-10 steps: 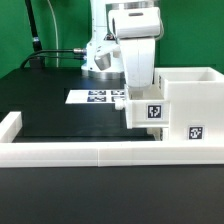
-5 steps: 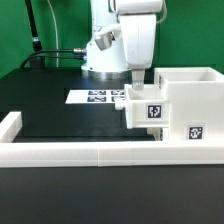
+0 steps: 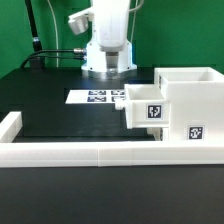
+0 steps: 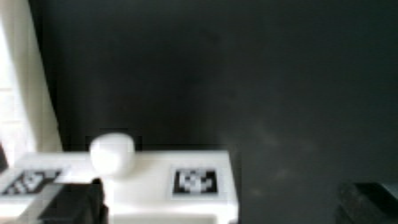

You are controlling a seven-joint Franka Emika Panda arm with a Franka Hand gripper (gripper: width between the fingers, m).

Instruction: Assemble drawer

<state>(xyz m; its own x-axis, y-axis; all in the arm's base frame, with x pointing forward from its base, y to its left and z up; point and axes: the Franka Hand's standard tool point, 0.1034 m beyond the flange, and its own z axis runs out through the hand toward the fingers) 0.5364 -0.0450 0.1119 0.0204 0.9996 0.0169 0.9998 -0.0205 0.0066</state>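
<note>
Exterior view: I've lifted the gripper off the drawer (image 3: 172,108) at frame right, one tray (image 3: 147,107) partly inserted and released; the jaws are apart.

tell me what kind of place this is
Probably a robotics lab test bench, not a home: a black mat fenced by a low white wall, a marker board of printed tags, and a robot arm behind a tagged white drawer.
</note>
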